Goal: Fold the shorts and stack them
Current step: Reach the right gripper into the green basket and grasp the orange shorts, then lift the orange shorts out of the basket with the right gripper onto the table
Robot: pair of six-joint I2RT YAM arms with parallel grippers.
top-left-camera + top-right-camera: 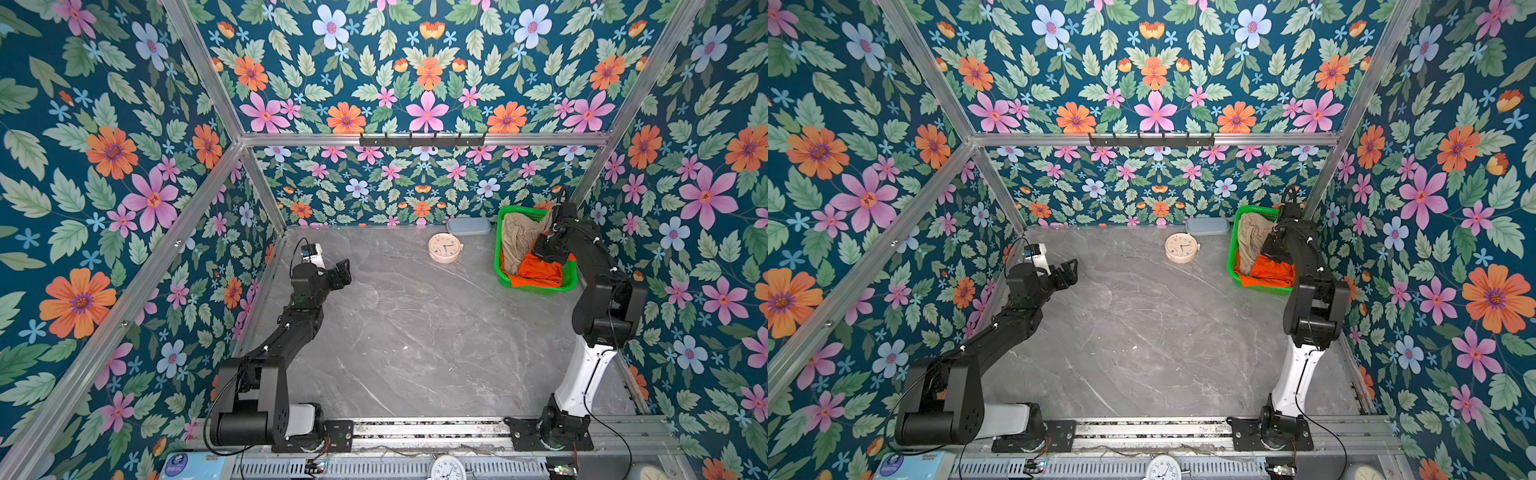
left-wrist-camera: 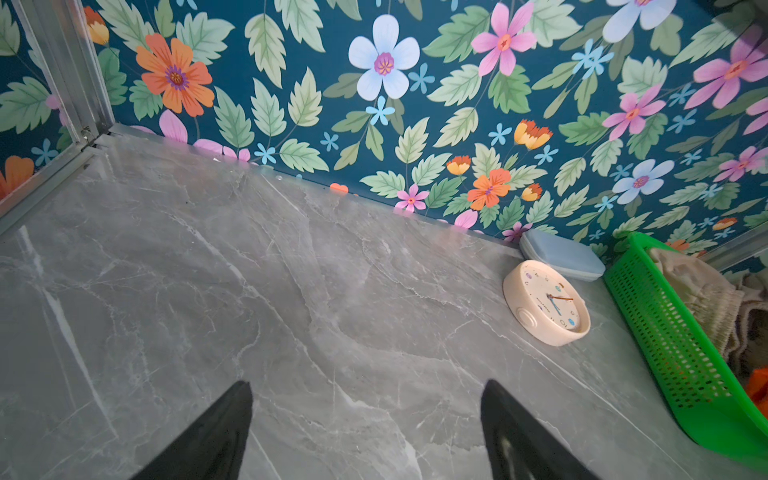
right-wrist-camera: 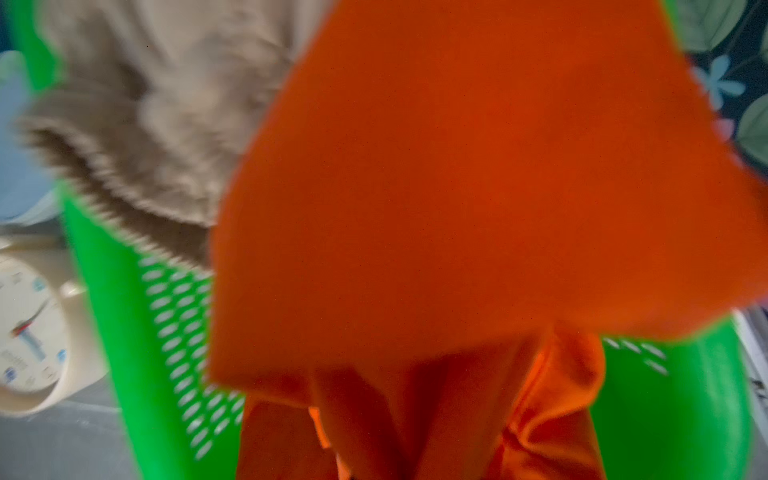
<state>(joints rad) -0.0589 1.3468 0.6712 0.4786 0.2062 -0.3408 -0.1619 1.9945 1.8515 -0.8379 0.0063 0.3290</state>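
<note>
Your right gripper (image 1: 545, 257) is reaching down into the green basket (image 1: 500, 266) at the far right corner of the table (image 1: 415, 340). Its fingers are hidden under cloth, but they are pressing together, and in the right wrist view the orange shorts (image 3: 457, 166) are bunching toward them, so I am judging it a pinch on that pair. The beige shorts (image 1: 517, 237) are lying in the same basket, touching the orange pair. Your left gripper (image 2: 365, 386) is hovering over bare table on the left, its fingers (image 2: 232, 419) spread wide and holding nothing.

Here is what you are risking:

- The 2 pairs are lying against each other, so lifting 1 may drag the other over the rim.
- The pinch looks like it is catching only a fold of thin fabric, which may slide free.
- If a hem snags the perforated wall, the light basket may tip or slide toward the clock (image 1: 445, 248) nearby.
- The orange pair is coming up crumpled, so you are going to need the left gripper to spread it flat.
</note>
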